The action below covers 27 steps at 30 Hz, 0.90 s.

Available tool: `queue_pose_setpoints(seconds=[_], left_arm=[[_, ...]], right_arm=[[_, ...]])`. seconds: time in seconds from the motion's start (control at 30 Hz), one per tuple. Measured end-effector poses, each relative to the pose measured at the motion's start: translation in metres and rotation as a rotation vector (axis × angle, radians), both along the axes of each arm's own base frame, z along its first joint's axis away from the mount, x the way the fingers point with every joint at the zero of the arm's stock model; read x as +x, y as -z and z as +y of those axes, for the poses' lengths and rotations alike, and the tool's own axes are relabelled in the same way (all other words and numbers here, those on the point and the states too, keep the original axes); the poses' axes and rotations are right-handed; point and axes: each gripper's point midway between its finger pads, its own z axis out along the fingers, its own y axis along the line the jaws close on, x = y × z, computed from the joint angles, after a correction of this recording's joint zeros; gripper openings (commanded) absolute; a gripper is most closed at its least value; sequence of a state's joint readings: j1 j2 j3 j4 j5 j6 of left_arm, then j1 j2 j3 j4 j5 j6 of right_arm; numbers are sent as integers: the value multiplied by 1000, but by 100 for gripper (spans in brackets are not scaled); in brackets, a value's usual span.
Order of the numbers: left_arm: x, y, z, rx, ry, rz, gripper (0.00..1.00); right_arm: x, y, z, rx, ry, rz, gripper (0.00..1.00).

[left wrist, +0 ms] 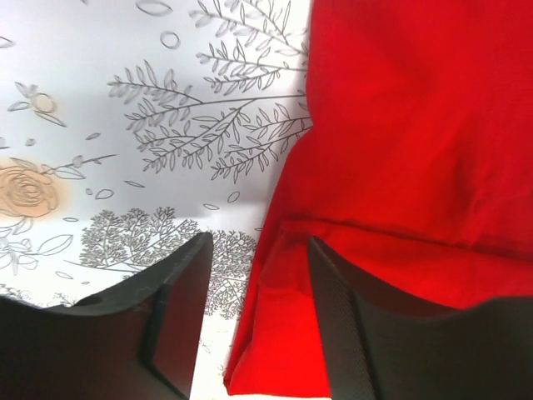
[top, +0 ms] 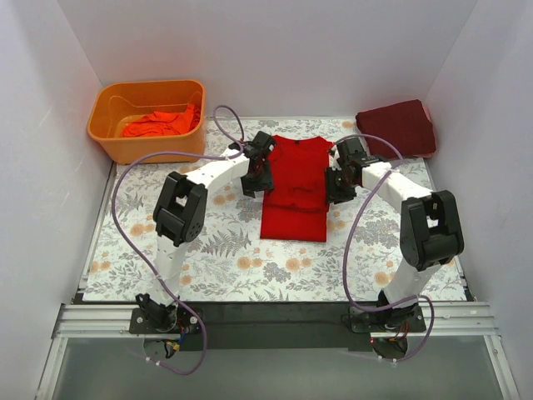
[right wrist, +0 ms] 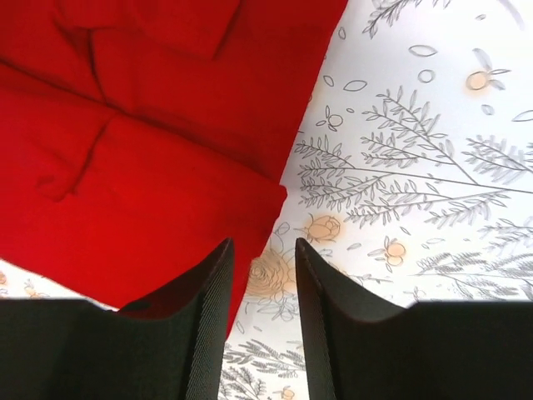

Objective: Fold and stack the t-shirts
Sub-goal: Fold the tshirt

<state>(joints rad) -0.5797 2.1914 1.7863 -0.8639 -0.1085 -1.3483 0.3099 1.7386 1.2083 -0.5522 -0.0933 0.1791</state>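
Overhead, both wrists cover the side edges of the bright red shirt (top: 296, 196). The tub (top: 112, 146) wall hides part of the orange-red shirts (top: 158, 123). Close up, left fingers (left wrist: 179, 317) and right fingers (right wrist: 208, 325) run off the bottom edge, the shirt off the top.

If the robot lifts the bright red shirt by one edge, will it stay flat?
Probably not. The bright red t-shirt has soft creases and folded layers, so it would likely droop and unfold. It lies thin on the table, so it is probably light.
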Motion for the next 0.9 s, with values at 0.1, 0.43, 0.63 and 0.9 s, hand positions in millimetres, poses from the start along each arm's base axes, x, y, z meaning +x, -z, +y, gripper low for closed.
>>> queue_pose_setpoints(seconds=[0.1, 0.43, 0.63, 0.9], left_arm=[[-3, -14, 4, -15, -13, -36, 50], [-87, -74, -23, -183, 84, -207, 9], [-114, -5, -48, -153, 151, -116, 7], [-114, 19, -50, -173, 116, -103, 7]], right_arm=[[2, -22, 1, 0, -5, -68, 42], [-23, -74, 58, 172, -184, -242, 17], [-58, -17, 88, 213, -251, -107, 13], [-48, 15, 99, 212, -243, -88, 13]])
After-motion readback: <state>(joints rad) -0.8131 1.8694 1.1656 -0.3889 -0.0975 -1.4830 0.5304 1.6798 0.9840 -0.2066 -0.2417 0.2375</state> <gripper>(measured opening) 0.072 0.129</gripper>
